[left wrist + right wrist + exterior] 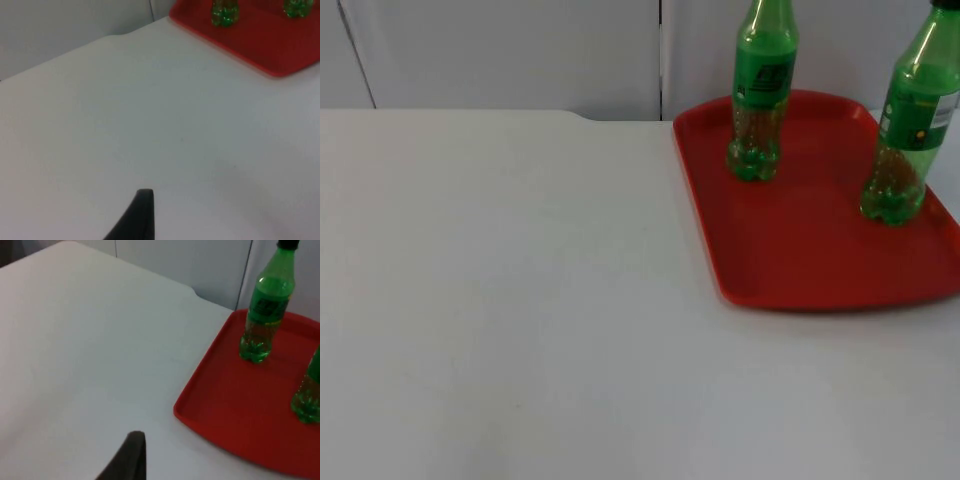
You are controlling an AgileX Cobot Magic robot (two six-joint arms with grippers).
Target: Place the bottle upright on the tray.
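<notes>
A: On the red tray [820,250], at the far right of the bench [500,300], two green bottles stand upright: one bottle [760,95] near the tray's back left corner, the other bottle [910,130] towards its right edge, well apart from each other.

B: So the placing looks done?

A: I judge so. Both sit with their bases flat on the tray floor, clear of the rim. The best thing now is to keep the arms away from them, since tall narrow bottles tip easily from a nudge.

B: And the grippers?

A: The left gripper [137,215] hangs over bare bench well short of the tray; the right gripper [127,455] hangs well short of it too. Each shows a single black fingertip, so I cannot tell whether either is open or closed. Neither holds anything I can see.

B: The surroundings?

A: A smooth white bench, and a grey partition wall [500,50] behind it.
</notes>
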